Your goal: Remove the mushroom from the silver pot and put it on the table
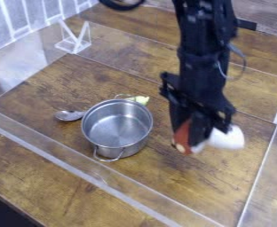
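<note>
1. Mushroom (212,139): it is in the tool (191,140), right of centre in the frame, a little below the middle. Its red-brown cap shows at the left and its white stem sticks out at the right.
2. The tool is closed around the mushroom, its jaws drawn in on it. The tool and the wrist above hide part of the mushroom.
3. The mushroom is outside the pot and well apart from it. Whether its underside touches the desk cannot be told from this view.
4. The robot arm (201,62) is black and reaches down from the top edge of the frame, right of centre, with a dark cable curving beside it.
5. Silver pot (116,129): it stands upright on the desk, left of centre in the frame, its round opening facing up and its shiny inside in view. A small wire handle sticks out at its lower left side.
6. Metal spoon (70,114): it lies on the desk just beside the pot, on the left of the frame.
7. Small yellow-green item (140,99): it is near the pot's upper right rim.
8. Desk (58,173): brown wood with visible grain, filling most of the frame. A clear border (91,177) runs diagonally across the lower left, and another clear strip stands at the right edge.
</note>
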`<act>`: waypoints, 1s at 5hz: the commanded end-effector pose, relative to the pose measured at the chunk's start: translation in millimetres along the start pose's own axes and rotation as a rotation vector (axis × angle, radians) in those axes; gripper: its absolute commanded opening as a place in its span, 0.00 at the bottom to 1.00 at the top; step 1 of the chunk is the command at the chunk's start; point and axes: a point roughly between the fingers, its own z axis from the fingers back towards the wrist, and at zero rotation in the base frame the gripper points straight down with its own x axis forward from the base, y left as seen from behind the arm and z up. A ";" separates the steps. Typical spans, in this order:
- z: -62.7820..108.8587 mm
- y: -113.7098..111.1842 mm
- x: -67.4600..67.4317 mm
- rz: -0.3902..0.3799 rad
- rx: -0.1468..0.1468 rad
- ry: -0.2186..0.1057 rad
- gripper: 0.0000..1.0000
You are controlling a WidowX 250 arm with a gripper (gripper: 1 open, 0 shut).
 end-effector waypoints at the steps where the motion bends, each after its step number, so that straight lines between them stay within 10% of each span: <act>1: -4.7 -15.4 8.4 -0.037 -0.014 -0.039 0.00; 5: -32.1 -10.0 17.0 -0.104 -0.037 0.018 0.00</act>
